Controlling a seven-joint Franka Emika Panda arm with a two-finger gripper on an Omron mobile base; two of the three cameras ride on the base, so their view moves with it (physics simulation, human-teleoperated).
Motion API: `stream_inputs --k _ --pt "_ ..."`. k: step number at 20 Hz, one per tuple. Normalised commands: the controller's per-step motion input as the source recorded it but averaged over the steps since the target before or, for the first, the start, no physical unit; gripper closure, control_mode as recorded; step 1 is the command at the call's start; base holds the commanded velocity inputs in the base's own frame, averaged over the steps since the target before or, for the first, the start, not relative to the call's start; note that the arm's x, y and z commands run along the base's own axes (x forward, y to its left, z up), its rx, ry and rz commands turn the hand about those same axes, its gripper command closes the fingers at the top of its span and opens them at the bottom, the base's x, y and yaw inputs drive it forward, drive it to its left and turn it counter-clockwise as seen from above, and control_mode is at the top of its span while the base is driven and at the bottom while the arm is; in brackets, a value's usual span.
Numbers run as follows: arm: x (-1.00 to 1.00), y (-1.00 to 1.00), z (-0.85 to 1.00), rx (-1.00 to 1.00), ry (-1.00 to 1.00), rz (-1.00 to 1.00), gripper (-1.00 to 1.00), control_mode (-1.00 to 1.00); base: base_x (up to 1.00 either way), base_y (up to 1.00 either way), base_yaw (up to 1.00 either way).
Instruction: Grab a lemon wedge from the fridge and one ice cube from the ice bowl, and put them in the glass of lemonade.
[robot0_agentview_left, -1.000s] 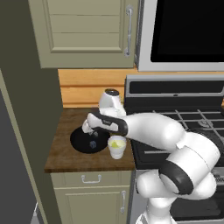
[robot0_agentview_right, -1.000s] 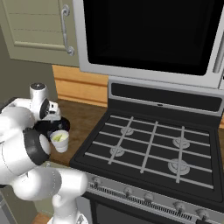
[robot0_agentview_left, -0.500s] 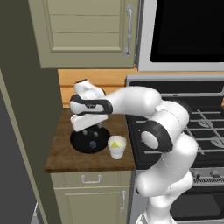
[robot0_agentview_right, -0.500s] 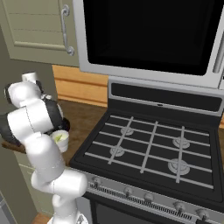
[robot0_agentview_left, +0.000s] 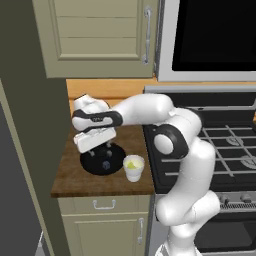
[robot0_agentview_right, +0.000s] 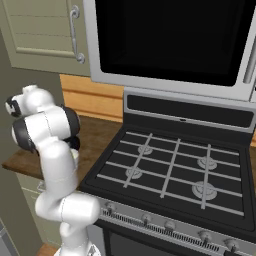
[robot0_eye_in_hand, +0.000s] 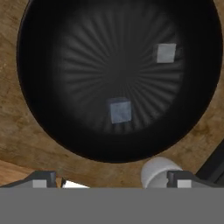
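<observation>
Ice bowl (robot0_agentview_left: 102, 162) near counter's (robot0_agentview_left: 75, 181) front edge, glass of lemonade (robot0_agentview_left: 133, 168) just right. Gripper (robot0_agentview_left: 104, 148) above bowl's rim, fingers spread, empty, near two ice cubes (robot0_eye_in_hand: 120, 110).

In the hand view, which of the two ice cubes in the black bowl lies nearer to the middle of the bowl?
The darker ice cube, near the ice bowl's middle. The lighter cube sits farther out toward the bowl's wall.

You get even, flat rendered light, no glare. Soft shadow lies under the ice bowl (robot0_agentview_left: 103, 160) on the tabletop (robot0_agentview_left: 70, 170). In your hand view the bowl's ribbed floor darkens toward its rim at 12 o'clock; edges look slightly soft.
</observation>
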Motion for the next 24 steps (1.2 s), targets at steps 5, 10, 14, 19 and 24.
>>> stream_inputs --k 5,10,14,19,24 --pt "0.00 0.00 -0.24 0.00 0.00 0.00 -1.00 -1.00 0.00 0.00 0.00" --pt "0.16 0.03 -0.02 -0.01 0.00 0.01 -1.00 -1.00 0.00 0.00 0.00" --pt "0.65 -0.04 0.00 0.00 0.03 0.01 -1.00 -1.00 0.00 0.00 0.00" --pt "0.09 -0.28 0.00 0.06 -0.02 0.10 -1.00 -1.00 0.00 0.00 0.00" --pt "0.00 -0.01 0.00 0.00 -0.04 0.06 -1.00 -1.00 0.00 0.00 0.00"
